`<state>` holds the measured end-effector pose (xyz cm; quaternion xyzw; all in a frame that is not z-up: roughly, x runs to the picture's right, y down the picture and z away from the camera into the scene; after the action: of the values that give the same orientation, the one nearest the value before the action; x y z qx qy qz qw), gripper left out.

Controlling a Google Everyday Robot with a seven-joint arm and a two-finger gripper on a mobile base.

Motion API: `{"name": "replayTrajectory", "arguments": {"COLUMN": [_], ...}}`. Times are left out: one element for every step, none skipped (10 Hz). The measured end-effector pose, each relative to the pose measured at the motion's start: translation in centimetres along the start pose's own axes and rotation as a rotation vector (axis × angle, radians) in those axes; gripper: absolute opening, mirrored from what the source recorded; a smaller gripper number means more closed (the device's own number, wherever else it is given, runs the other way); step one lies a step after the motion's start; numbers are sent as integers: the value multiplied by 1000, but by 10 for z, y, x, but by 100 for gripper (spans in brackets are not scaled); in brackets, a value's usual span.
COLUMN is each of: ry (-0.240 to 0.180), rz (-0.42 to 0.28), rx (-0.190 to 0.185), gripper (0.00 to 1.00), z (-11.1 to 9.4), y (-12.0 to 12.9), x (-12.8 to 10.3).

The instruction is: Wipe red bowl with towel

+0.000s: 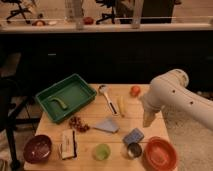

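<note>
The red bowl (160, 153) is the wide orange-red one at the table's front right corner. The towel (106, 125), a pale blue-grey triangular cloth, lies flat near the middle of the wooden table (50, 127). My white arm reaches in from the right. Its gripper (148, 119) hangs pointing down over the table's right side, above and behind the red bowl and well to the right of the towel. The gripper is open and holds nothing.
A green tray (75, 90) with a green item sits at the back left. Around the towel lie dark grapes (78, 124), a white spoon (106, 96), a yellow stick (120, 105), an orange fruit (135, 90), a blue pad (133, 136), a metal cup (133, 150), a green cup (102, 151), a packet (67, 144) and a maroon bowl (37, 148).
</note>
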<state>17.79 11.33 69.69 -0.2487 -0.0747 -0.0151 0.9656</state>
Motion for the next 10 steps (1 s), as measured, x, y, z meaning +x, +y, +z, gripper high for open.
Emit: {"name": "replayTrajectory", "arguments": {"ry": [-7,-9,-38,-71,-84,-85,-85,-84,-85,-84], "rz": [-17,-25,-48,-62,-75,-77,-77,-75,-77,-77], "rx": [-7,-9,-9,-14,-18,-18,-18,-18,-18,-15], "gripper": [80,80,80,80,80,80,80,80,80,80], "z": [7,10,26,32,35,35,35,35,35,35], "y": [-2,-3,-5,-4,-3,-3,-3,-3,-3,-3], "x": [-10,-15,-32,-40,-44,-44,-43,-42,-43,-43]}}
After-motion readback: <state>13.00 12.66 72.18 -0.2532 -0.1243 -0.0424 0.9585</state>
